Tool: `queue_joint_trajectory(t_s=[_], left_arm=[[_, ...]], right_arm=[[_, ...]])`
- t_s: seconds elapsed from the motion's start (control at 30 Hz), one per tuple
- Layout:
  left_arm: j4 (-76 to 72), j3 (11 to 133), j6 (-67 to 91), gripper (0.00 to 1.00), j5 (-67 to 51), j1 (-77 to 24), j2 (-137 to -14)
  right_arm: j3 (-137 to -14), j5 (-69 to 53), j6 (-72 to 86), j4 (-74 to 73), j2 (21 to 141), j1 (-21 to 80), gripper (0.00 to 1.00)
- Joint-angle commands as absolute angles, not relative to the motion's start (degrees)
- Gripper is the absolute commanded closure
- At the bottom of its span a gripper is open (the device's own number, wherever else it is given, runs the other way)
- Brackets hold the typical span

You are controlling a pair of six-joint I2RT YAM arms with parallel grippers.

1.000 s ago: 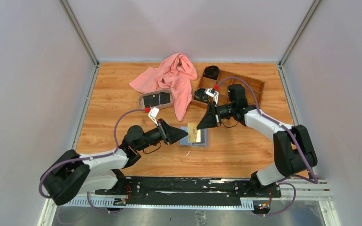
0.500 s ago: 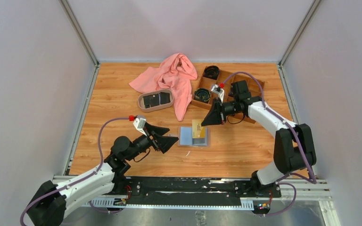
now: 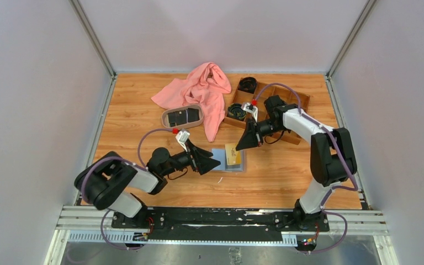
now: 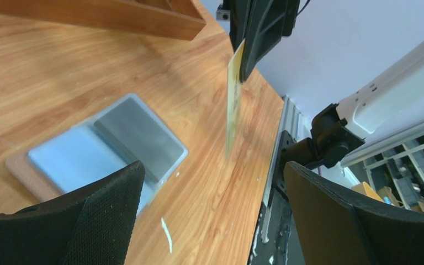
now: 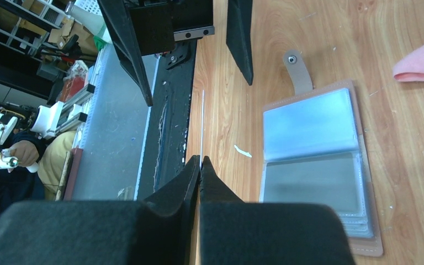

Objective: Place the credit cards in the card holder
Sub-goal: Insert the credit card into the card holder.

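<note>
Right wrist view: right gripper [image 5: 200,161] pinches a gold card [image 5: 202,121] near the open holder [image 5: 314,165]; left gripper [image 3: 211,161] gapes empty. Dark cards [image 3: 183,116] wait in the tray [image 3: 164,117].

walls [image 3: 33,83]: plain pale grey | tabletop [image 3: 132,110]: light wood | frame [image 3: 91,36]: aluminium corner posts

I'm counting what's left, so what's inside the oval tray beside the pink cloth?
Dark credit cards lie flat in the oval tray, seemingly two side by side. Whether more lie beneath them is hidden.
</note>
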State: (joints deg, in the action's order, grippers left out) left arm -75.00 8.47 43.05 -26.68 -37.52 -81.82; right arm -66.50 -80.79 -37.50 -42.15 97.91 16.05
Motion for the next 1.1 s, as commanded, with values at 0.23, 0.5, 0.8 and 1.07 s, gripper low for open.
queue_joint_trajectory(t_s=[0.23, 0.5, 0.8, 1.07], left_arm=[[-87.8, 16.8, 46.7, 0.13, -34.9, -36.6, -93.8], [-87.8, 19.0, 47.9, 0.32, -39.1, -36.6, -97.9], [-87.9, 18.9, 47.5, 0.39, -40.9, -36.9, -99.1], [-87.9, 19.3, 47.1, 0.46, -40.7, -37.9, -99.8]], right_arm=[[-69.3, -79.1, -45.3, -50.7, 102.2, 17.7, 1.0], [-70.3, -78.7, -46.7, -52.5, 103.2, 19.7, 1.0], [-70.6, -79.1, -46.8, -52.9, 102.8, 19.8, 1.0], [-70.8, -79.6, -46.7, -53.0, 102.7, 19.9, 1.0]])
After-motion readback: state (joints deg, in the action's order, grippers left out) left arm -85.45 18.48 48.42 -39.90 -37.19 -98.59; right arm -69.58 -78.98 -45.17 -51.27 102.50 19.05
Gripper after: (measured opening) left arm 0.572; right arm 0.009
